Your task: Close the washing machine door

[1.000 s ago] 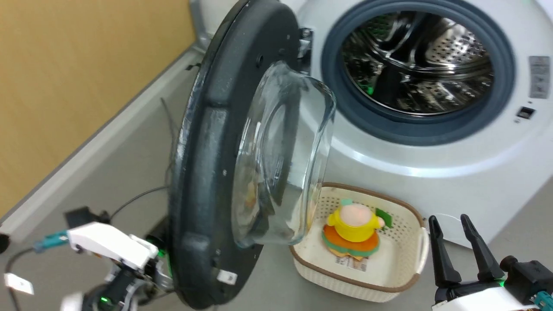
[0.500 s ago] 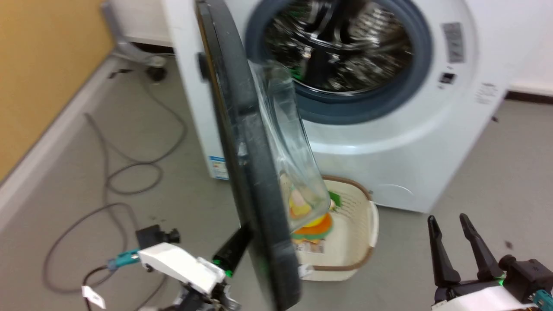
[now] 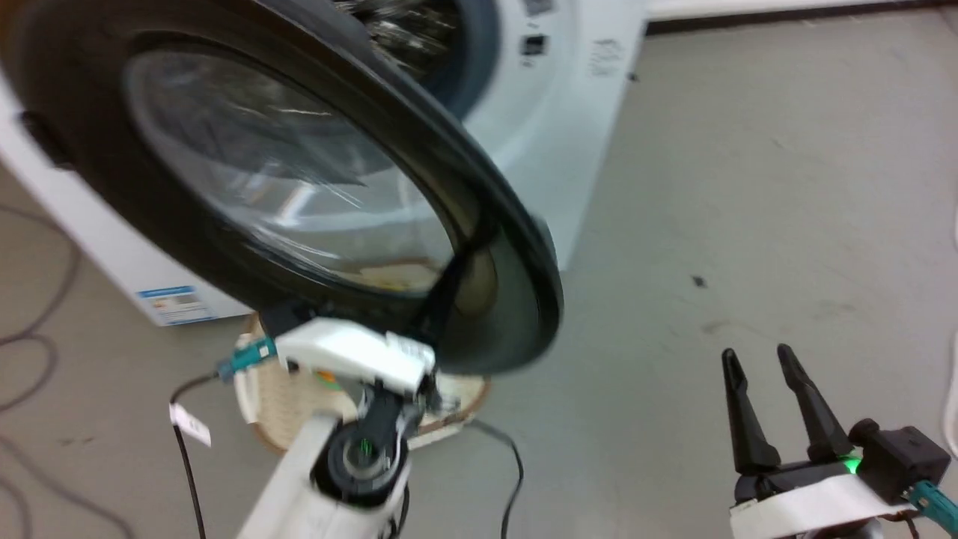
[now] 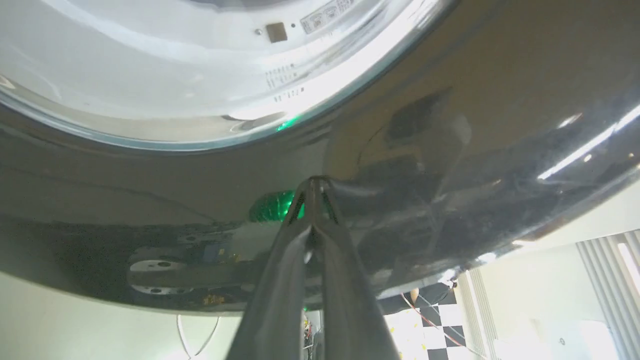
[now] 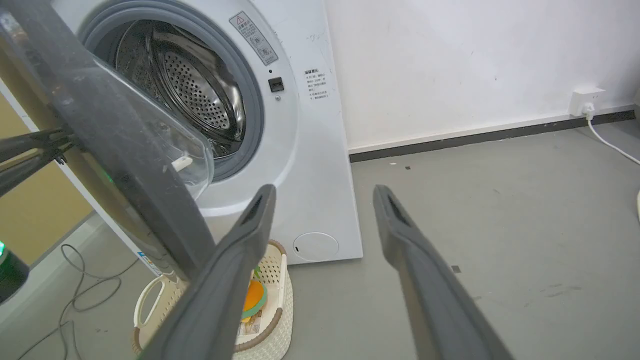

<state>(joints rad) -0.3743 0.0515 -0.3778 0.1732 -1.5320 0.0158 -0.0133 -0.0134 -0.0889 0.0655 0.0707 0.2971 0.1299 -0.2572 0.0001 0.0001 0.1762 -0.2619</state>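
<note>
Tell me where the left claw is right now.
Lower left of the head view, over the cream basket: the left claw, shut, has its tips against the lower dark rim of the washing machine door.

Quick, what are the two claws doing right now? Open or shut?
Left claw: shut, tips against the washing machine door.
Right claw: open, holding nothing.

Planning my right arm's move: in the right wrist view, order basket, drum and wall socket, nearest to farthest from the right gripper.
From the right gripper:
1. basket, low left on floor
2. drum, upper left
3. wall socket, far right
</note>
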